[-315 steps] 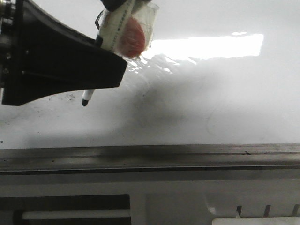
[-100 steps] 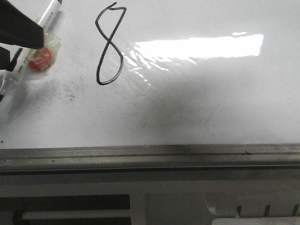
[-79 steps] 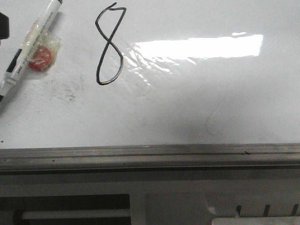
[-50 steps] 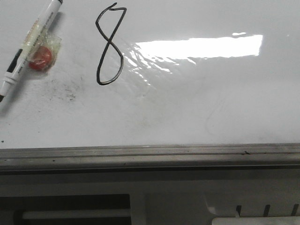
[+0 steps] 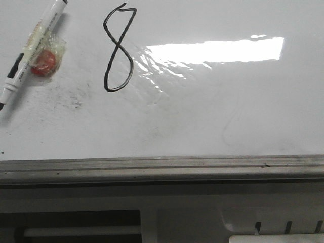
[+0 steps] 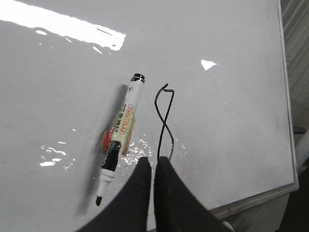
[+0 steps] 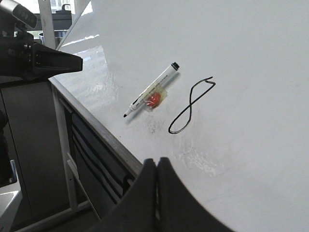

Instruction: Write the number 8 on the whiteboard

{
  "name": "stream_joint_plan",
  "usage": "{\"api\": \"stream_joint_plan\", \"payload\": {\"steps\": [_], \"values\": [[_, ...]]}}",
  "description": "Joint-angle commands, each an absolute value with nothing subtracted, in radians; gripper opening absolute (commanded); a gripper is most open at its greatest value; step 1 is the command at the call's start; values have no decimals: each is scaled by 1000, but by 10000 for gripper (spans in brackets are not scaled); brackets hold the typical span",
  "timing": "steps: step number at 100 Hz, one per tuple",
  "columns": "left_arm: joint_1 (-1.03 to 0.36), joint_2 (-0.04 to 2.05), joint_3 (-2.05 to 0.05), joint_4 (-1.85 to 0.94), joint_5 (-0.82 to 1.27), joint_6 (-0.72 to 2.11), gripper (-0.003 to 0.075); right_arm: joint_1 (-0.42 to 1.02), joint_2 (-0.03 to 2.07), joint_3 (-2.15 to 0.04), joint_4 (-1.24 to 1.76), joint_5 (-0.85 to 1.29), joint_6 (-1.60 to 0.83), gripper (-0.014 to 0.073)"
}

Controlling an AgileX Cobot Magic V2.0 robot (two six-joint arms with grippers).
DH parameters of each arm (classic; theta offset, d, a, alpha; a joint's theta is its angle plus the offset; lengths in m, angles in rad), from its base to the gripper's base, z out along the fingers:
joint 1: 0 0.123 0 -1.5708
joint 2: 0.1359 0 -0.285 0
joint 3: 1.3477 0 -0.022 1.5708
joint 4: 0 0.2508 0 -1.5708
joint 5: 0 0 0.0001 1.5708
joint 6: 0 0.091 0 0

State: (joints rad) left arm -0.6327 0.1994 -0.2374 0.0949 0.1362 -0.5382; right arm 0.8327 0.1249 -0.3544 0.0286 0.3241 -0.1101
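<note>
Left pincer: the two dark fingers are slightly apart with a clear gap between them; it holds nothing and touches nothing; it hangs above the board, its tips over the lower loop of the figure; it does not show in the front view.

Marker: a white barrel with a black band and a black end cap, lying flat on the board at a slant, left of the figure and apart from it; the bare black tip points toward the railed edge; a red round piece under clear tape sits against its middle.

Number 8: a thin black hand-drawn figure, tall, narrow and slightly slanted; the lower loop is closed and rounder; the top loop is left open and ends in a small hook; it is complete and sits in the upper left part of the front view, just left of the wrinkled film and the bright glare.

Whiteboard: glossy white, with faint grey smudges near the marker; a grey metal rail runs along its near edge.

Right pincer: fingers closed against each other, empty, held off the board near the railed edge, well apart from marker and figure.
</note>
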Motion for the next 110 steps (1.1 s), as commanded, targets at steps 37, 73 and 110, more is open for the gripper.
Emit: {"api": "stream_joint_plan", "payload": {"steps": [37, 73, 110], "values": [[-630, 206, -263, 78, 62, -539, -20, 833, 133, -378, 17, 237, -113, -63], [-629, 201, -249, 80, 80, -539, -20, 833, 133, -378, 17, 237, -113, -63], [-377, 91, -169, -45, 60, 22, -20, 833, 133, -378, 17, 237, -113, -63]]}}
